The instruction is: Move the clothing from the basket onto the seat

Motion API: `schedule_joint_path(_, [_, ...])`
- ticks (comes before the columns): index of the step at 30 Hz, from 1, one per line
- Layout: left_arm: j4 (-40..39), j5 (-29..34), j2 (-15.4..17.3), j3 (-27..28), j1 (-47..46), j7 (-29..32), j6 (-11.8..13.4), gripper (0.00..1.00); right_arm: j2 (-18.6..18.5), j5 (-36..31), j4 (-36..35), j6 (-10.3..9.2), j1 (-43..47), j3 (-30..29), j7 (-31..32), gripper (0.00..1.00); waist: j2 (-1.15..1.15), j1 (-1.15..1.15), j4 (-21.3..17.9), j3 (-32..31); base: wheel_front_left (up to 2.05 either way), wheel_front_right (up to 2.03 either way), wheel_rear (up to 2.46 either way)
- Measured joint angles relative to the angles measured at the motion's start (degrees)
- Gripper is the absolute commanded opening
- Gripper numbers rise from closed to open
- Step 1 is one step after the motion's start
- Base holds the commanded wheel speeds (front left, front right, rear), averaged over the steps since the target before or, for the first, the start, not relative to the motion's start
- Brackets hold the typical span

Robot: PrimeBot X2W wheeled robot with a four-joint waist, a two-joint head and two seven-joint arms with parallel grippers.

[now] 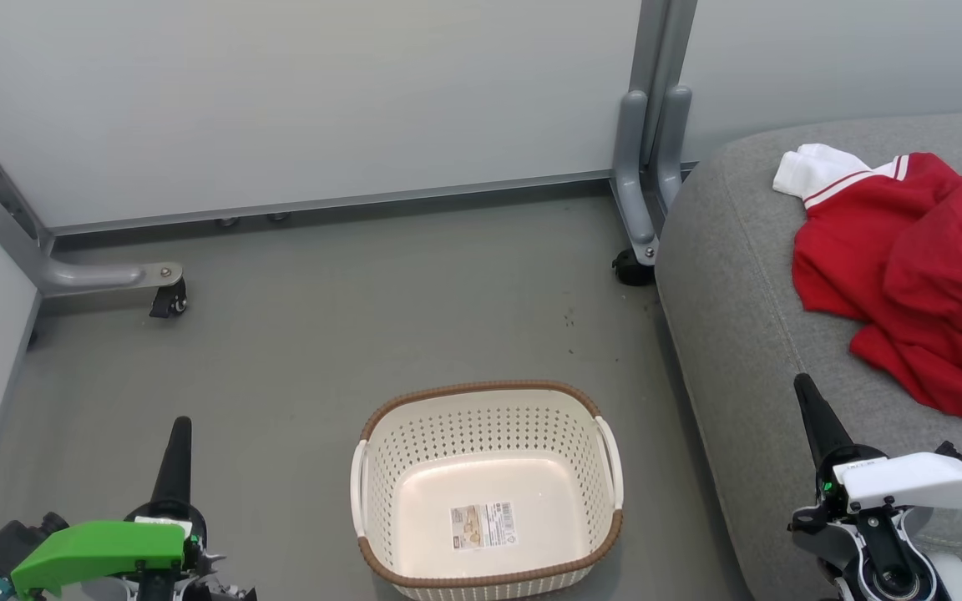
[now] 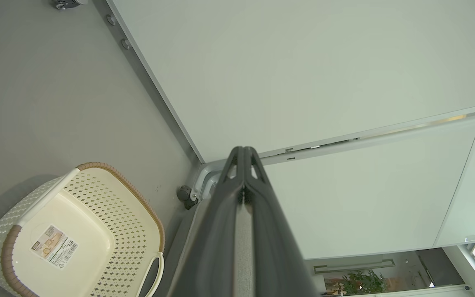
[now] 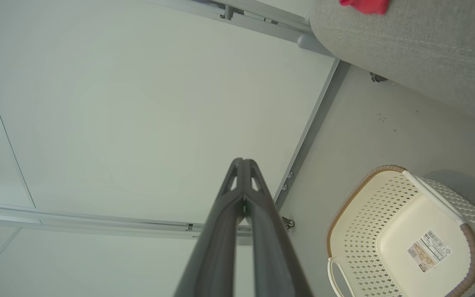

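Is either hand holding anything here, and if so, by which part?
Nothing is held. The left hand and right hand are both shut with nothing between the fingers. The clothing lies on the seat; the basket is empty.

The clothing (image 1: 907, 259) lies on the seat (image 1: 731, 275), right of the basket (image 1: 485, 488).

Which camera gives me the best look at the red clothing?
The head view: the clothing lies spread on the seat, white cuff and red folds plain, though its right side runs off the frame. The right wrist view catches a red scrap of it at its top edge. The left wrist view faces the basket and wall.
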Motion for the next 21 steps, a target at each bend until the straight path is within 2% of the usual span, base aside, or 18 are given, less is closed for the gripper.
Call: schedule_joint_path(21, [0.9,-9.0,0.0,1.4,-2.3,2.5,-0.9,0.00,0.2,9.0,0.5,0.00,-1.2,-1.9,2.6,0.00,0.00,0.00,1.0,0.7,0.00,0.00,0.00])
